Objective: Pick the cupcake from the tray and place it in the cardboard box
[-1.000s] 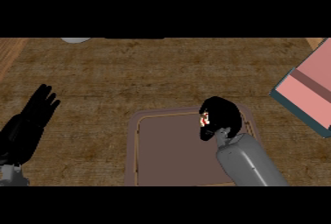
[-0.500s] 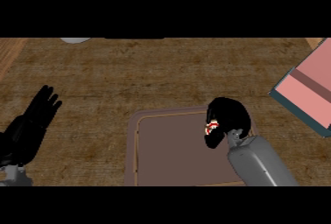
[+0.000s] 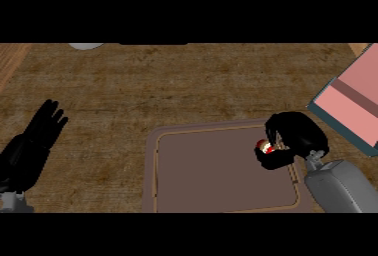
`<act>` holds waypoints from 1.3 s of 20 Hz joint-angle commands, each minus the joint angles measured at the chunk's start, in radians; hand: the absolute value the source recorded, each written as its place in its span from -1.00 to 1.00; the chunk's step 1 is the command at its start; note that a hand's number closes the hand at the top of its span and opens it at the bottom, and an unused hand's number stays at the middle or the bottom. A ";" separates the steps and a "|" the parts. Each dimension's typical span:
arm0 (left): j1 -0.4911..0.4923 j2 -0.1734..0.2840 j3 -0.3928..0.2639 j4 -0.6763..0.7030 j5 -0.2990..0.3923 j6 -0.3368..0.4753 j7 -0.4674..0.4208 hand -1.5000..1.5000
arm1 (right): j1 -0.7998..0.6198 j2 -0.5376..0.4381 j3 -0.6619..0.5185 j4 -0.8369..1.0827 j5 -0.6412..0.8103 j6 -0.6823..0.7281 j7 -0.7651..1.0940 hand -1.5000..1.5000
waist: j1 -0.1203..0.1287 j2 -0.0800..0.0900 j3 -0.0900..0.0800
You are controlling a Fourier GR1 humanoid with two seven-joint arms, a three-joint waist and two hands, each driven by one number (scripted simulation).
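My right hand [image 3: 295,135] is curled round the cupcake [image 3: 266,146], of which only a bit of red and pale topping shows between thumb and fingers. The hand hangs over the right edge of the brown tray [image 3: 207,170], which lies low in the middle of the view. The cardboard box [image 3: 354,102], pink inside with a teal rim, sits at the right edge, a short way up and right of the hand. My left hand [image 3: 33,145] rests open at the left edge, fingers pointing up.
The wooden counter [image 3: 184,85] stretches above the tray. A pale round object [image 3: 87,46] peeks in at the top left edge. A lighter wood strip [image 3: 9,62] runs along the far left.
My right hand with the cupcake has shifted right, from over the tray's upper middle to its right edge, nearer the box. The left hand has stayed put.
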 commanded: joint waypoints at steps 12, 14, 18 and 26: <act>-0.006 -0.004 0.024 -0.008 0.000 -0.005 0.023 0.00 | -0.019 -0.086 -0.248 -0.572 -0.070 0.089 0.087 1.00 | -0.018 -0.005 0.000; -0.028 0.015 0.047 0.064 0.012 -0.036 -0.009 0.00 | -0.136 0.010 -0.224 -0.550 -0.004 0.054 0.229 1.00 | -0.004 -0.001 -0.002; -0.069 -0.008 0.032 0.131 -0.013 -0.029 -0.037 0.00 | -0.166 -0.012 -0.331 -0.571 -0.017 0.071 0.278 1.00 | -0.008 0.003 -0.001; -0.055 -0.012 0.011 -0.023 -0.024 0.004 0.091 0.00 | -0.260 -0.144 -0.534 -0.407 -0.058 0.112 0.213 1.00 | 0.003 0.002 0.000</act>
